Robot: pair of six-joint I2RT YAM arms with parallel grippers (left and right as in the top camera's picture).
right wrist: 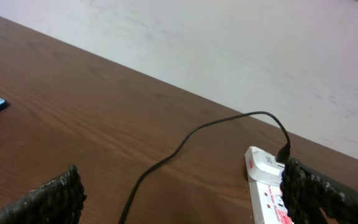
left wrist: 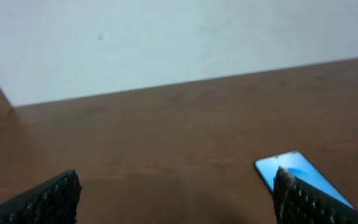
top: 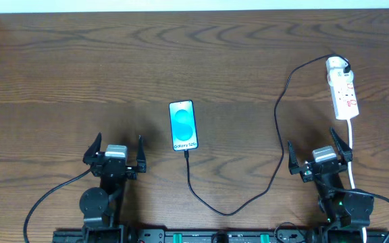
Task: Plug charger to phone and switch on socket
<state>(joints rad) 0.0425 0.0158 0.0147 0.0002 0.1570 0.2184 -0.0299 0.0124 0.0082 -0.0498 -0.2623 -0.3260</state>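
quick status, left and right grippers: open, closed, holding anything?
left gripper: open, holding nothing.
right gripper: open, holding nothing.

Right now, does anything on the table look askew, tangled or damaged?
Nothing stands out. The phone lies flat, screen lit; the charger runs untangled from its near edge to the socket. The left hand and right hand are open, touching nothing.

Left tool (top: 117,144), right tool (top: 318,151) alike — grey block (top: 116,152) between black pointed fingers (top: 94,150). Pads (left wrist: 48,200) black, ribbed. Round black bases (top: 94,202); black cable (top: 46,196) off left one, green light (top: 341,202) on right.
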